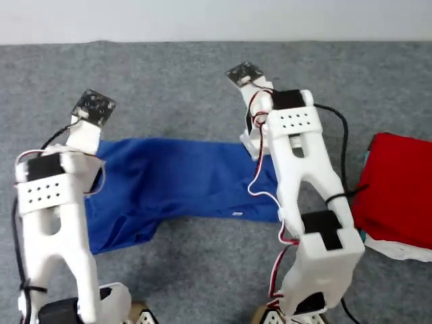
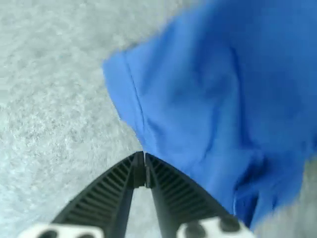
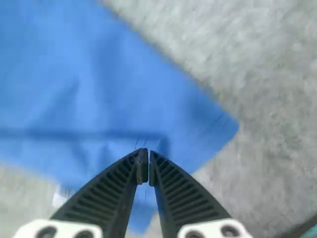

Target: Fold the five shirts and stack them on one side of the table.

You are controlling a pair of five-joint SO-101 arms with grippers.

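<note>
While my left jaws and my right jaws are each pressed together at the tips, I cannot tell whether either has caught cloth. They sit at opposite ends of the blue shirt (image 1: 175,179), which lies across the grey table (image 1: 169,81). Off to my right, a folded red shirt (image 1: 398,179) rests on a white one (image 1: 407,250).

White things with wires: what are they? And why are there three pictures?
They are robot arms: a left arm and a right arm, side by side. One picture looks down from above; the other two come from cameras on the arms' wrists. A blue shirt lies spread on the grey table, and a folded red shirt sits at one side. The left pincer and the right pincer are closed, each near an end of the blue shirt. I cannot tell whether they pinch it.
</note>
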